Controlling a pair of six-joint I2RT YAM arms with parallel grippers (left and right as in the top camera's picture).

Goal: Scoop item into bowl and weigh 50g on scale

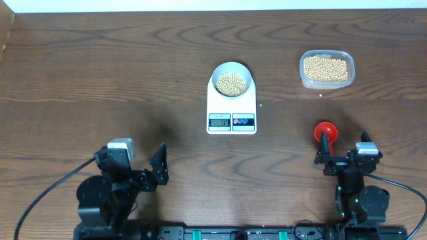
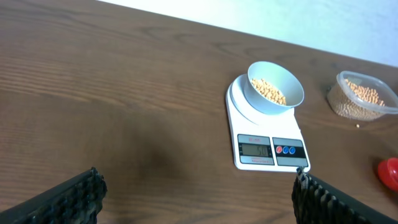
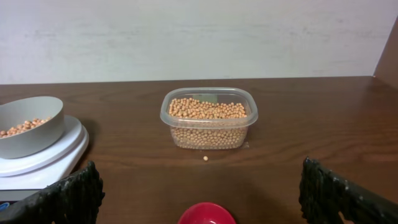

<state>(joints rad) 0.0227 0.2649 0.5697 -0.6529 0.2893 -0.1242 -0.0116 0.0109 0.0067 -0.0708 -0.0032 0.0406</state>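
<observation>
Left hand (image 2: 198, 173) first: it hovers over the near-left part of the desk (image 1: 100, 67) with its fingers wide apart and nothing in them, well away from everything, which I'd guess is just to keep out of the way. Moving right, the scale (image 1: 231, 110) sits mid-desk with its long axis running far edge to near edge. The display (image 1: 219, 121) and buttons are on the end facing the robot, which makes sense if the cameras are meant to read it, though I can't make out the digits. The bowl (image 2: 277, 73) sits upright on the far end of the scale, so it doesn't cover the readout, and there's already a layer of beans (image 1: 231, 83) in it. Whether that's 50g, no idea. Further right, near the far-right corner, the clear tub (image 3: 210, 124) holds the rest of the beans, with one stray bean (image 3: 205, 158) on the desk just in front of it. A red scoop (image 1: 325, 131) lies toward the near edge, right in front of the right hand (image 3: 200, 163). That hand is also spread open and empty, lined up facing scoop and tub, so probably placed for a grab. The scoop's handle points toward the near edge.
</observation>
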